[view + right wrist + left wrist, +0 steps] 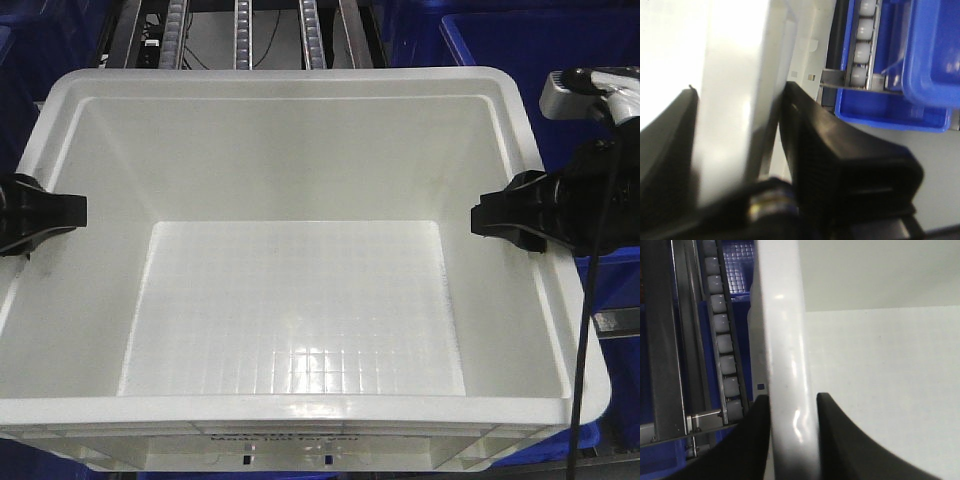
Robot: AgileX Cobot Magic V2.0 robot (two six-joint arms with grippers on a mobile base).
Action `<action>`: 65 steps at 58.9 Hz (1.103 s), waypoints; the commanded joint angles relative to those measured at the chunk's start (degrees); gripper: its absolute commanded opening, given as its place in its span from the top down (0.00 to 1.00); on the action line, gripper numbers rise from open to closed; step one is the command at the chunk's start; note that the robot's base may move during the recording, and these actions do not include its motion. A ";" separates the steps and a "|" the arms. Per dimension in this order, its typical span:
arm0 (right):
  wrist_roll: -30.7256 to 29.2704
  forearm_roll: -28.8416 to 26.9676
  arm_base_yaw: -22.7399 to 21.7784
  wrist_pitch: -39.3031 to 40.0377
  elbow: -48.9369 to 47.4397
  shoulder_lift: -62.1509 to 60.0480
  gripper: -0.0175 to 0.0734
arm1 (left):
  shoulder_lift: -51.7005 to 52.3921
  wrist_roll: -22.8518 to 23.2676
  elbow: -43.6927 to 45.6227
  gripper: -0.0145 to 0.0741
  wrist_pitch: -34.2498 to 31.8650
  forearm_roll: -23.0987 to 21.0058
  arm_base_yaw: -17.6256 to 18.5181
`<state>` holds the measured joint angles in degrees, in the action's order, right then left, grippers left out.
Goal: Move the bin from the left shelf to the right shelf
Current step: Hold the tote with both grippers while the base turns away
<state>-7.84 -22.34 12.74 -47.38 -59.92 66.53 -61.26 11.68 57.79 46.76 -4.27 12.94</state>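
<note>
White bin [290, 82] fills the front view, gridded floor showing, roller rails [240, 30] just behind it, blue bins [540, 45] behind and to the sides. On the bin's left rim, about mid-length, the left gripper [70, 212] is clamped; opposite it the right gripper [488, 218] is clamped on the right rim. Left wrist view: two black fingers [840, 435] straddle the thick rim, one outside, one inside, both touching, jaws narrowed to rim width. Right wrist view: same grip, outer finger [815, 140] pressed to the ribbed outside wall, inner one against the inside; blurry near the wrist. Black print [282, 437] on the front wall, too small to read. Black cable [585, 330] hangs beside the right rim. Cannot tell whether the bin rests on a shelf or is lifted
</note>
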 commanded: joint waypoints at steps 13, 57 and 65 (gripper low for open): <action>-2.41 -2.24 -0.21 4.10 -2.44 -2.06 0.81 | 1.76 -2.01 1.98 0.84 -7.24 -0.12 0.23; -2.41 -2.24 -0.21 4.04 -2.44 -2.06 0.81 | 1.76 -2.01 1.98 0.84 -7.24 -0.12 0.23; -2.41 -2.24 -0.21 4.04 -2.44 -2.06 0.81 | 1.76 -2.01 1.98 0.84 -7.24 -0.12 0.23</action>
<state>-7.84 -22.32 12.74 -47.71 -59.92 66.53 -61.26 11.68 57.79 46.78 -4.27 12.94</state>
